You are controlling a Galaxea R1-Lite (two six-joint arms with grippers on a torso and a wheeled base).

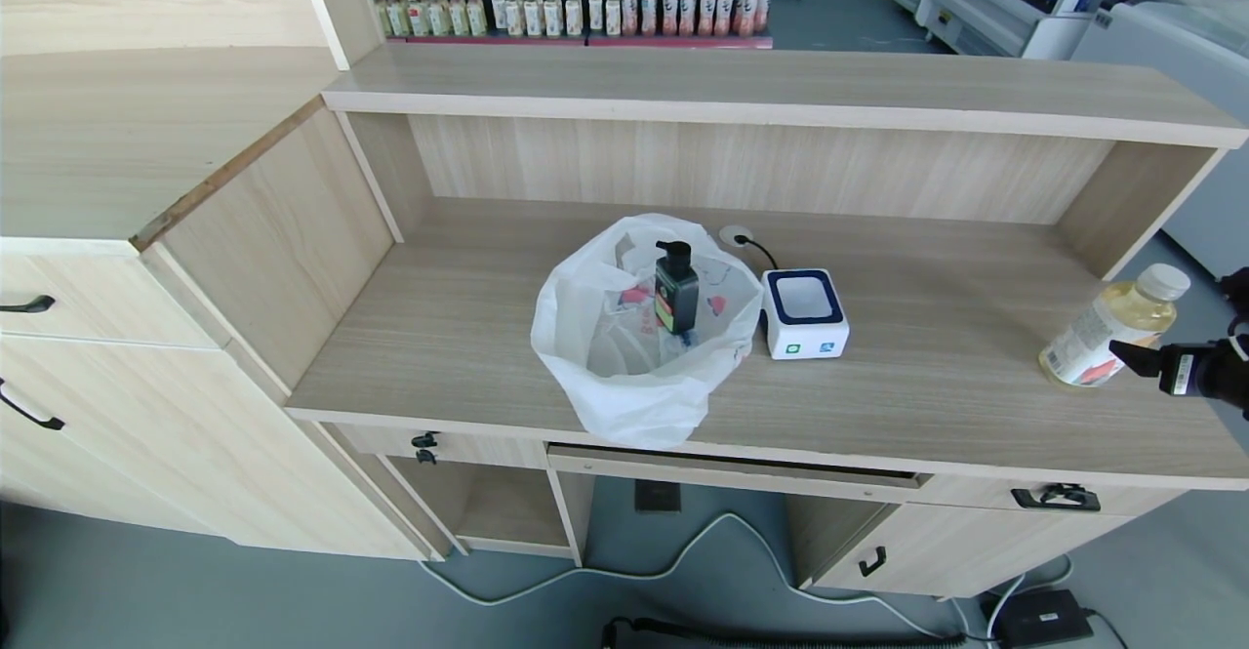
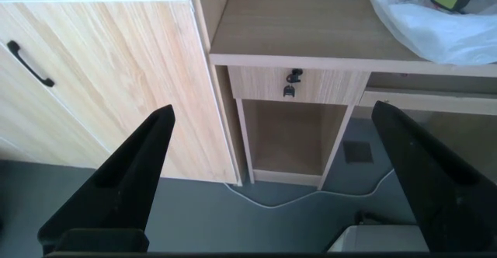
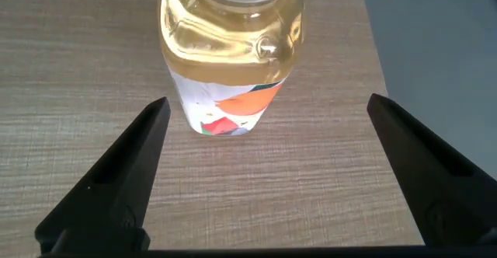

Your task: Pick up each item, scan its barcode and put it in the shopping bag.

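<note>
A clear bottle of yellow liquid with a white cap stands upright at the counter's right end. My right gripper hovers just beside it, open; in the right wrist view the bottle sits ahead of the spread fingers, not between them. A white shopping bag stands open at the counter's middle with a black pump bottle inside. The white scanner box sits right of the bag. My left gripper hangs open above counter height, over the floor, with the bag far off.
The wooden counter has a raised back shelf and side walls. Drawers and an open cubby lie beneath its front edge. A tall cabinet stands at the left. A cable runs from the scanner to the back.
</note>
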